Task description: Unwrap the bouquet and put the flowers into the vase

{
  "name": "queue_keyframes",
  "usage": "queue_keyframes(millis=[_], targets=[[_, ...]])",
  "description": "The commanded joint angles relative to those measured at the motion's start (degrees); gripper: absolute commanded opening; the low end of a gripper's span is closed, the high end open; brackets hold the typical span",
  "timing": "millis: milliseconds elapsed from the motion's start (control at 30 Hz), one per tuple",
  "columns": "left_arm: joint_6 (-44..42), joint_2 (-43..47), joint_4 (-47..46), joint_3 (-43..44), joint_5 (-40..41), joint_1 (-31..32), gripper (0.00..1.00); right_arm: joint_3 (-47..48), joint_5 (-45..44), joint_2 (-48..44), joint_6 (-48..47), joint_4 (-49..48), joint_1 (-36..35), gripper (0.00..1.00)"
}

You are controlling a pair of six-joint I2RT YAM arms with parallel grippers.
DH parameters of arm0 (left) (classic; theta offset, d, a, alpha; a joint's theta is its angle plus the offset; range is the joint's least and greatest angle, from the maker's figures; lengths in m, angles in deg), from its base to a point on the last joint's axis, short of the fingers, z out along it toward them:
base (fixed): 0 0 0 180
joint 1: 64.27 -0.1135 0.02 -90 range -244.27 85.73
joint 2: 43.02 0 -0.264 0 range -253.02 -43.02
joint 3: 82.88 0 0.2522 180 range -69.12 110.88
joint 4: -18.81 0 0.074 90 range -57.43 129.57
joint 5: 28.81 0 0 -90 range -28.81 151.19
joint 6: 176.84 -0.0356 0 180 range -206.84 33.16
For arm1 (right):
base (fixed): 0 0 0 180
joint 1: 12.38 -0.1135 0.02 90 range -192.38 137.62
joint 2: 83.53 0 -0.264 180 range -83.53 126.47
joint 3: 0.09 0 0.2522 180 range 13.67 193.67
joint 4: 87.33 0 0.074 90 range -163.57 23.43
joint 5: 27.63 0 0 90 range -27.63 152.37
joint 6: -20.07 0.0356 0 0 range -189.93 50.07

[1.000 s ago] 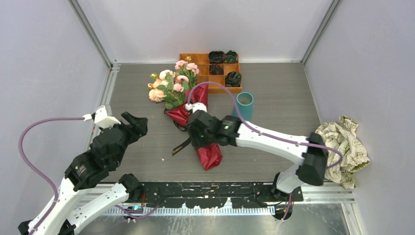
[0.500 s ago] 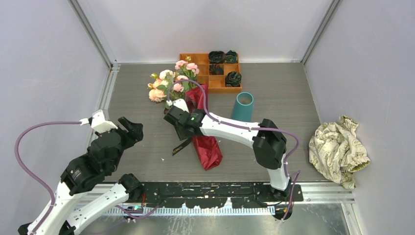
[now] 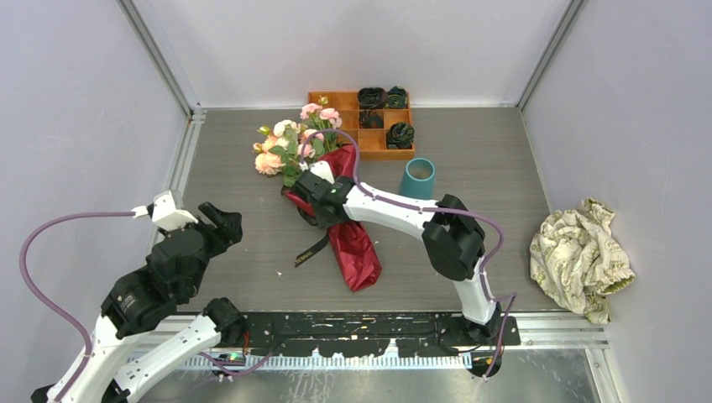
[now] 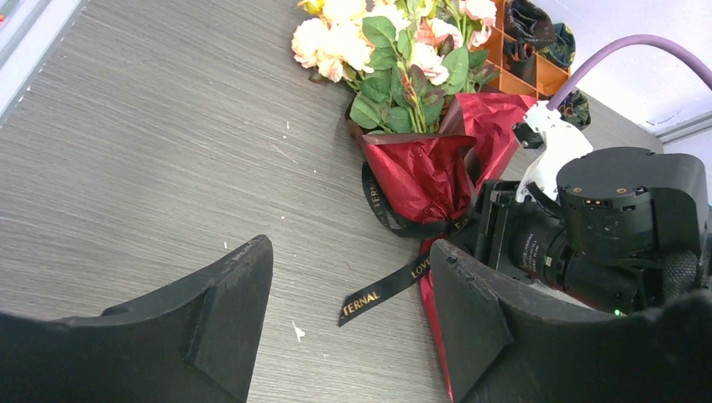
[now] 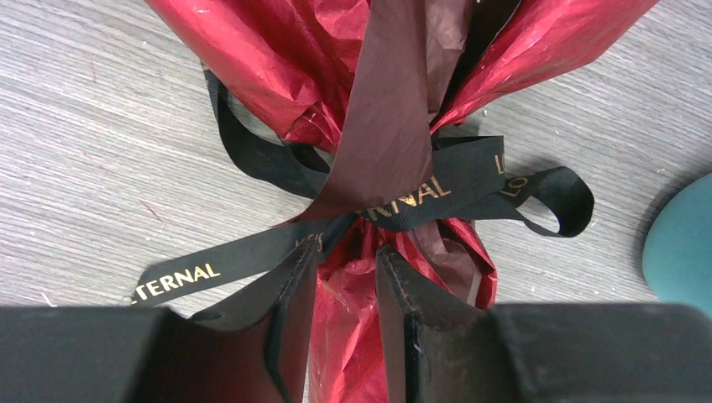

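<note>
Bouquet point(image 3: 357, 248) not yet unwrapped: my right gripper point(image 5: 346, 256), jaws narrow, is over the ribbon point(image 5: 411, 197) knot, holding nothing yet. Next, loosen that knot.

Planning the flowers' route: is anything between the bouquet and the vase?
Nothing lies on the table between the bouquet and the vase except the right arm itself. The paper is still tied by the black ribbon.

I am registering the bouquet point(image 3: 348, 239) as dark red wrapping under a black ribbon point(image 5: 470, 172) carrying gold lettering. The flowers point(image 3: 281, 147) are showing pink, peach and cream over green leaves point(image 4: 378, 34). The vase point(image 3: 416, 179) is showing plain teal. The grey wood-grain table point(image 3: 470, 159) is carrying an orange tray point(image 3: 372, 140) at its far edge and a beige, dark-printed cloth point(image 3: 579, 256) at its right edge.
</note>
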Motion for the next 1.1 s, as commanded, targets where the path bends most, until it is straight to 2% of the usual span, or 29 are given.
queue_keyframes(millis=[0, 367, 633, 733, 967, 1067], targets=[[0.10, -1.20, -2.41, -0.06, 1.27, -0.16, 0.69, 2.84, -0.35, 1.29, -0.20, -1.54, 0.74, 0.37], [0.24, -8.35, -9.85, -4.90, -0.64, -0.11, 0.71, 2.37, -3.12, 1.64, 0.67, -1.37, 0.72, 0.18], [-0.14, -18.71, -21.25, -7.29, -1.37, -1.47, 0.74, 0.78, -4.92, -3.01, 0.32, -2.02, 0.75, 0.17], [-0.69, -24.29, -25.59, -6.88, -6.10, -4.85, 0.74, -0.20, -5.28, -4.71, 0.57, -2.19, 0.75, 0.15], [0.53, -37.44, -39.75, -8.91, -26.15, -18.27, 0.71, -1.09, -4.10, -7.82, 0.30, -2.61, 0.79, 0.15], [0.78, -43.96, -43.66, -8.23, -29.93, -20.24, 0.70, -1.51, -3.60, -8.77, 0.55, -2.80, 0.73, 0.14]])
